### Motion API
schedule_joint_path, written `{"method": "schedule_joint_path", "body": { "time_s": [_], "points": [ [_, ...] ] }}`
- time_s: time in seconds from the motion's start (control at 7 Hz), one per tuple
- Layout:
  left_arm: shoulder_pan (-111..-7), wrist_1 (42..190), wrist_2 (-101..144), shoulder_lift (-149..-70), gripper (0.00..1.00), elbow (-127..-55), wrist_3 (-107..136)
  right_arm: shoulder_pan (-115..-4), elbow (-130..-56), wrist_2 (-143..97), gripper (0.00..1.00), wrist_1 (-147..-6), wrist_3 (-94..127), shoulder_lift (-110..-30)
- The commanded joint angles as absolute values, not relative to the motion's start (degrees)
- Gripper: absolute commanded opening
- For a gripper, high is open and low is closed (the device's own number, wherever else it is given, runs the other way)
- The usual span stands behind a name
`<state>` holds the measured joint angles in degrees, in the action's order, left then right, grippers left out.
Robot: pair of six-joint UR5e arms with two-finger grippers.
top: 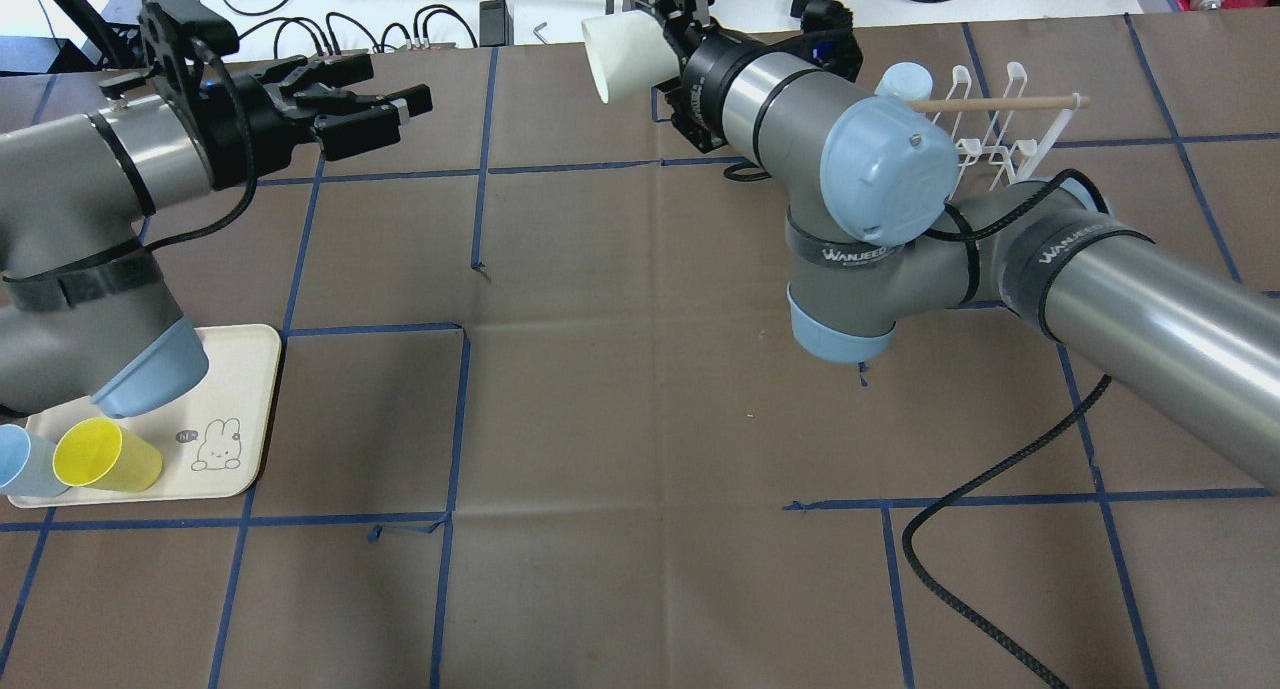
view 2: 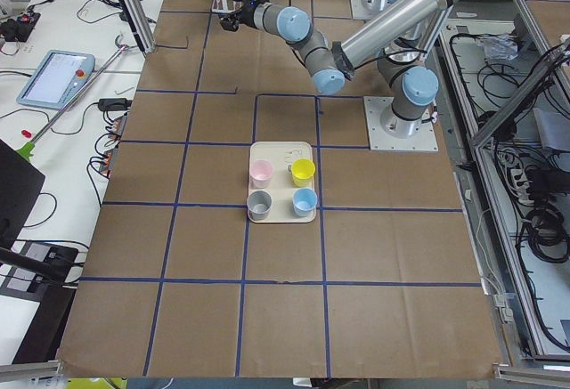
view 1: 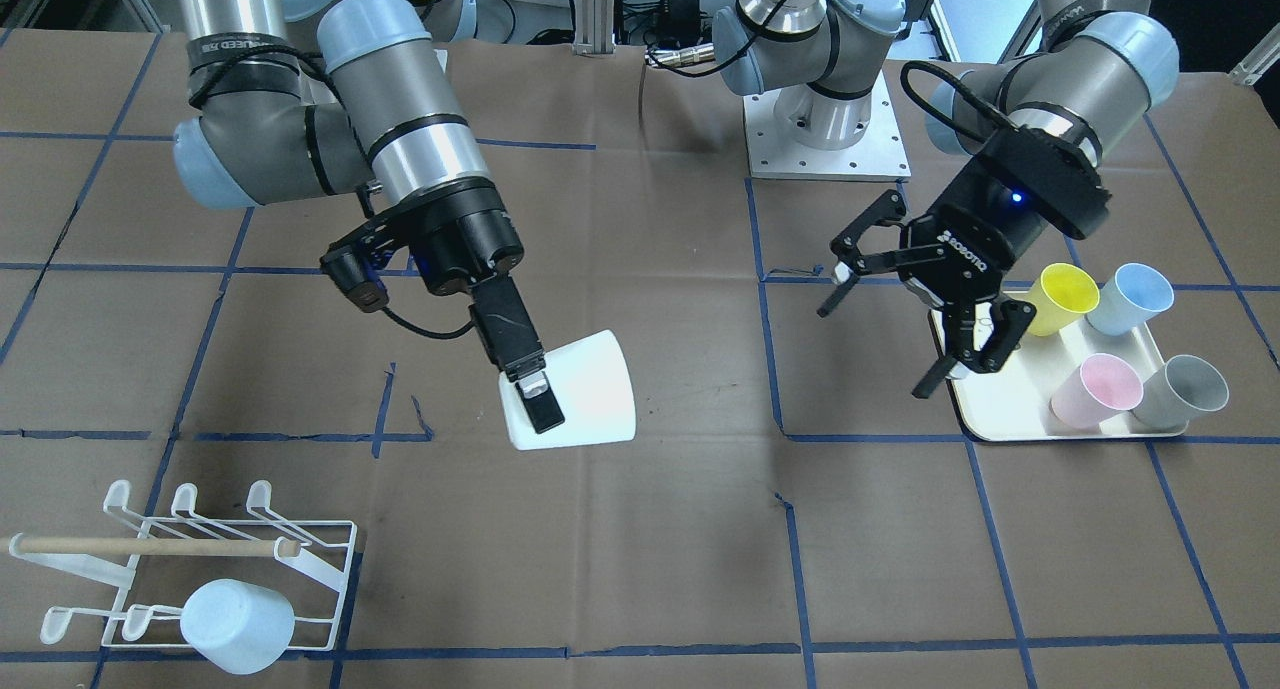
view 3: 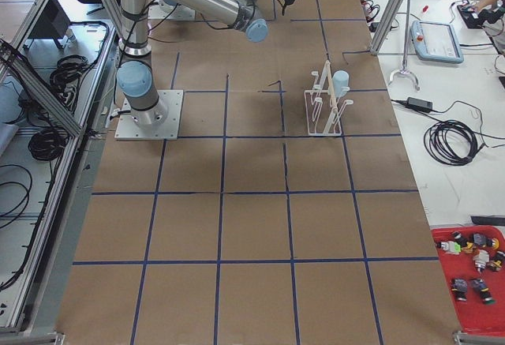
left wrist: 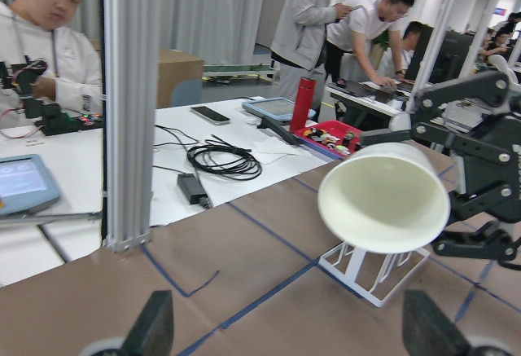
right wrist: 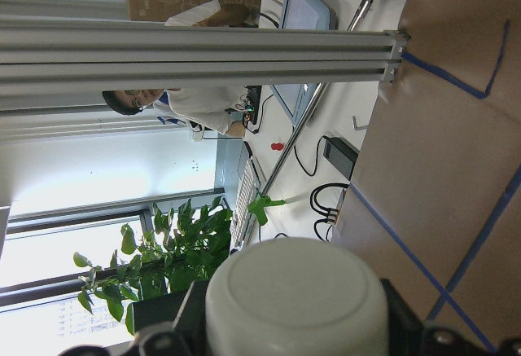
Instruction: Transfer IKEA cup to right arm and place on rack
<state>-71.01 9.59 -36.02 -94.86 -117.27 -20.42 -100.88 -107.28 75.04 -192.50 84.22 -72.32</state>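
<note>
Left gripper hangs empty, fingers spread wide. The white cup lies level off the table, mouth facing that gripper, long axis along the table. The right gripper pinches its base end, well apart from the rack.

table: brown paper-covered tabletop, blue tape grid
frame: bare aluminium profile post, upright at the table edge
side bench: white worktop past the post, coiled black cable on it
curtains: pale grey drapes behind
window: bright pane, green leafy plant beside it
floor: grey, loose cables
people: several at far desks
</note>
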Motion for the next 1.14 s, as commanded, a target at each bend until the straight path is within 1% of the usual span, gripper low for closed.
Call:
{"method": "schedule_joint_path", "body": {
  "time_s": [0.0,0.14,0.29,0.43,0.57,0.71,1.0],
  "points": [
    [-73.7,24.9,-53.1,-94.5,0.99,-108.5,-11.2,-97.2,-107.5,75.8,0.09,-192.7,70.9,-72.0],
    [-78.4,39.8,-67.7,-94.7,0.99,-101.9,-10.3,-95.0,-107.6,78.5,0.08,-192.8,62.7,-72.3],
    [-83.0,57.5,-79.4,-96.1,0.99,-94.9,-3.6,-92.2,-107.7,81.6,0.08,-195.2,52.2,-72.2],
    [-85.4,69.1,-83.8,-97.3,0.99,-90.1,-0.7,-89.5,-107.6,82.0,0.08,-195.6,41.8,-71.6],
    [-85.8,78.9,-89.4,-97.9,1.0,-87.7,0.2,-87.2,-107.6,82.7,0.08,-195.6,30.6,-70.8],
    [-86.0,85.6,-91.6,-96.3,1.0,-87.3,0.3,-85.3,-107.3,83.7,0.08,-195.7,21.4,-70.7],
    [-86.2,87.0,-91.1,-93.1,1.0,-89.3,-0.1,-81.6,-107.0,84.3,0.08,-195.7,7.0,-69.3]
  ]
}}
